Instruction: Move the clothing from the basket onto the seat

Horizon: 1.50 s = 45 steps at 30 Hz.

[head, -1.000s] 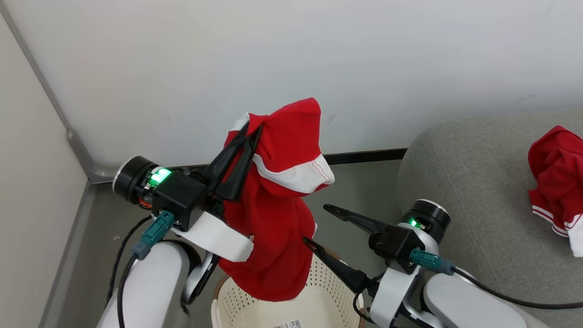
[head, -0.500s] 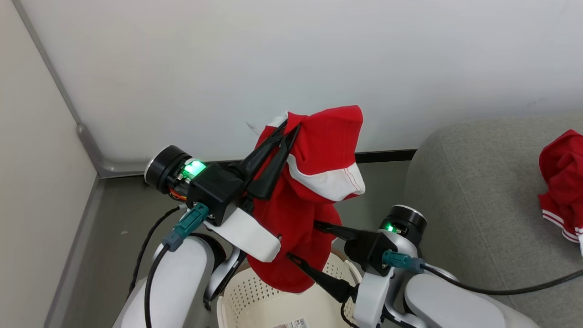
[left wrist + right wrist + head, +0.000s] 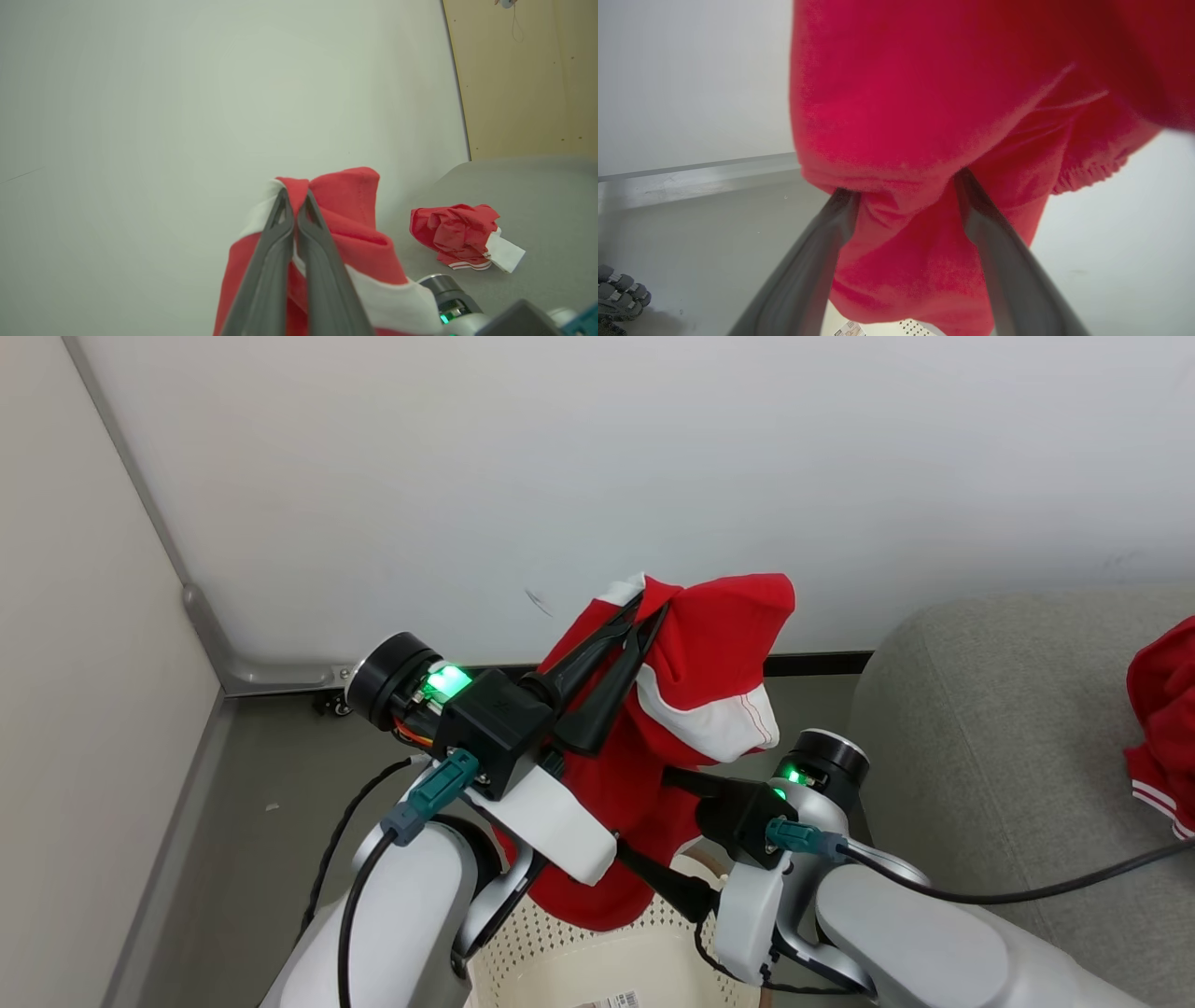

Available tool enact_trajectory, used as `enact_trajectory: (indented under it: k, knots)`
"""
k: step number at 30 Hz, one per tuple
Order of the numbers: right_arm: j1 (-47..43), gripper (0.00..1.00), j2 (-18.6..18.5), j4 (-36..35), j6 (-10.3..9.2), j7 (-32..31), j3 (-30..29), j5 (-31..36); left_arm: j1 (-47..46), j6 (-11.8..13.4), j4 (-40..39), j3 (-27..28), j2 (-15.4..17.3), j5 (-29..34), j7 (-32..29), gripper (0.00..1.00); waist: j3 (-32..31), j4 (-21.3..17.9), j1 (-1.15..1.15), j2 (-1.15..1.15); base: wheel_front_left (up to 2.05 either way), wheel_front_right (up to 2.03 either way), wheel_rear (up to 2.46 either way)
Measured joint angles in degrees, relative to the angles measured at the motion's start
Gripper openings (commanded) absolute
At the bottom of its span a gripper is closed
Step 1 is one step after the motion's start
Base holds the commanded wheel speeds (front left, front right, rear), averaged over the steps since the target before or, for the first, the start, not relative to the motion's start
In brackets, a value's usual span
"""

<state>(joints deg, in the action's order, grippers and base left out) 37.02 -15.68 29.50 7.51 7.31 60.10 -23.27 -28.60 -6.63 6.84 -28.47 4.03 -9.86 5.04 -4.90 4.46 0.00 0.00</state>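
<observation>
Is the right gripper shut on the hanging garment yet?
No, the right gripper is open, its fingers wide apart with the red garment hanging between them.

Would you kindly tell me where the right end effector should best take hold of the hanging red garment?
Grip the garment by its lower fold, coming from the robot's right, where the open right end effector straddles it. The cloth hangs limp above the basket from the left end effector, which pinches its top, so a lower hold would probably steady it.
</observation>
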Motion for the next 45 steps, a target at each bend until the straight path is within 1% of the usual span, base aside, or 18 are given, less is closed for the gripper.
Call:
enact_trajectory:
  k: [2,3,4,5,10,15,21,24,28,29,30,32,33,34,35,36,38,45]
  knots:
    - [0.7,1.0,0.8,0.7,0.0,0.6,0.5,0.0,0.0,0.0,0.0,-0.3,-0.3,-0.5,0.0,0.0,0.0,0.3,0.0,0.0,0.0,0.0,0.0]
    - [1.1,0.83,1.1,0.9,0.0,1.2,0.7,0.0,0.0,0.0,0.1,-0.4,-0.5,-0.7,-0.1,0.0,-0.1,0.4,0.0,0.0,0.0,0.0,0.0]
    - [1.5,0.6,1.3,1.1,0.0,1.8,1.3,0.0,0.0,0.0,0.2,-0.4,-0.5,-1.0,-0.5,0.0,-0.1,0.5,0.0,0.0,0.0,0.0,0.0]
    - [1.9,0.44,1.6,1.5,0.01,2.1,1.5,0.0,0.0,0.0,0.5,-0.3,-0.5,-1.5,-0.6,0.0,-0.1,0.6,0.0,0.0,0.0,0.0,0.0]
    - [2.1,0.0,2.5,2.5,0.01,3.8,3.4,0.0,0.0,0.1,2.8,1.5,-0.5,-3.6,-1.5,0.0,-0.1,0.7,0.0,0.0,0.0,0.0,0.0]
    - [2.0,0.0,2.5,2.8,0.01,4.8,5.3,-0.9,0.1,0.6,6.0,3.5,-0.2,-3.6,-1.8,0.0,0.0,0.2,0.0,0.0,0.0,0.0,0.0]
    - [1.9,0.0,2.0,2.4,0.01,5.8,5.2,-3.4,0.2,1.9,9.9,5.6,1.2,-4.2,-2.4,0.0,0.0,-1.0,0.0,0.0,0.0,0.0,0.0]
    - [1.8,0.0,1.5,1.8,0.01,6.0,4.5,-5.0,0.5,2.5,11.6,6.4,1.5,-4.7,-2.5,0.0,0.0,-1.7,0.0,0.0,0.0,0.0,0.0]
    - [1.7,0.0,0.7,0.4,0.01,6.5,1.5,-7.1,1.4,2.6,13.5,7.1,1.6,-5.2,-2.5,0.02,0.0,-2.8,0.0,0.0,0.0,0.0,0.0]
    - [1.8,0.0,0.6,0.1,0.01,6.6,0.7,-7.4,1.7,2.6,14.0,7.2,1.7,-5.7,-2.5,0.09,0.0,-3.1,0.0,0.0,0.0,0.0,0.0]
    - [1.7,0.0,0.4,0.0,0.01,6.6,-0.2,-7.9,1.7,2.6,14.4,7.3,1.9,-5.8,-2.5,0.2,0.0,-3.3,0.0,0.0,0.0,0.0,0.0]
    - [1.8,0.0,-0.5,-0.4,0.01,6.6,-1.9,-8.4,1.7,2.6,14.8,7.6,2.1,-6.1,-2.5,0.49,0.1,-3.8,0.0,0.0,0.0,0.0,0.0]
    - [1.8,0.0,-1.1,-0.6,0.0,6.7,-2.9,-8.7,1.9,2.6,15.0,7.8,2.2,-6.2,-2.5,0.71,0.1,-4.1,0.0,0.0,0.0,0.0,0.0]
    - [1.8,0.0,-1.6,-0.7,0.0,6.8,-4.0,-8.9,2.3,2.6,15.2,7.9,2.3,-6.2,-2.4,0.91,0.1,-4.3,0.0,0.0,0.0,0.0,0.0]
    - [1.8,0.0,-2.3,-0.9,0.01,6.8,-5.0,-9.0,2.7,2.6,15.3,7.9,2.4,-6.2,-2.3,1.0,0.1,-4.5,0.0,0.0,0.0,0.0,0.0]
    - [1.8,0.0,-2.3,-0.9,0.01,6.8,-5.0,-9.0,2.7,2.6,15.3,7.9,2.4,-6.2,-2.3,1.0,0.1,-4.5,0.0,0.0,0.0,0.0,0.0]
    - [1.8,0.0,-3.4,-0.9,0.01,6.9,-7.1,-9.1,3.1,2.7,15.7,8.1,2.6,-6.3,-2.0,1.0,0.2,-4.9,0.0,0.0,0.0,0.0,0.0]
    - [1.7,0.0,-7.8,-1.0,0.0,6.9,-16.7,-9.4,3.8,3.1,16.0,9.0,3.1,-6.6,-0.5,1.0,0.5,-5.7,0.0,0.0,0.0,0.0,0.0]
